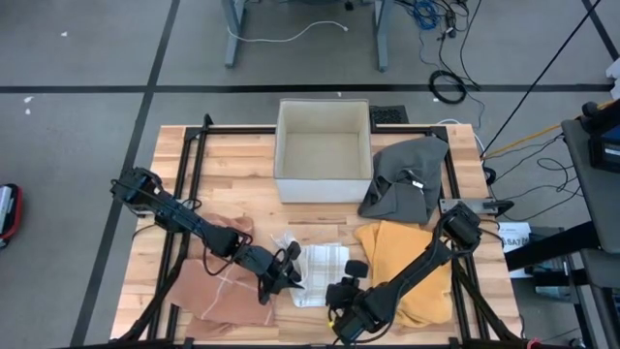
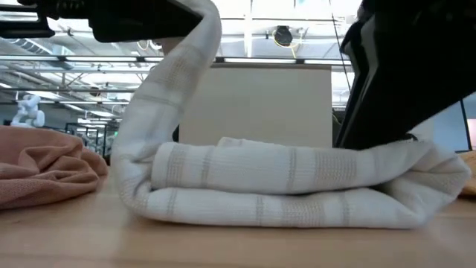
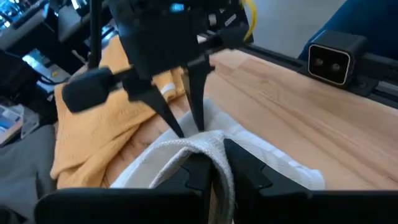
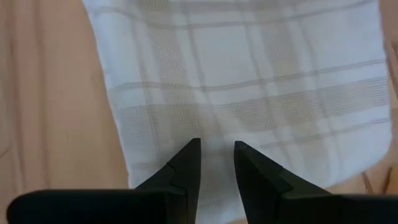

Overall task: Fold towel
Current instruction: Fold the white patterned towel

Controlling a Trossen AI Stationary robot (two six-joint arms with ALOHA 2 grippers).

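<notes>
Wooden tabletop (image 1: pixel 242 160) is seen from above, and near its front edge, between the two arms, the towel (image 1: pixel 323 269) is laid, white with grey checks. In the low view it is folded over on itself, and one edge is lifted in an arc off its left side. That edge is pinched between the fingers of the left gripper (image 1: pixel 288 274), closed on the cloth at the towel's left side; in the left wrist view the fold is draped over the fingers (image 3: pixel 245 168). The right gripper (image 1: pixel 341 296) is held just over the towel's front right corner; its fingers (image 4: pixel 186 163) are parted a little with the checked cloth pinched between them. A pink cloth (image 1: pixel 221 281) is spread at the left, a yellow cloth (image 1: pixel 412 254) at the right, a grey cloth (image 1: pixel 405 176) behind it. A box (image 1: pixel 323 150) is set at the back.
</notes>
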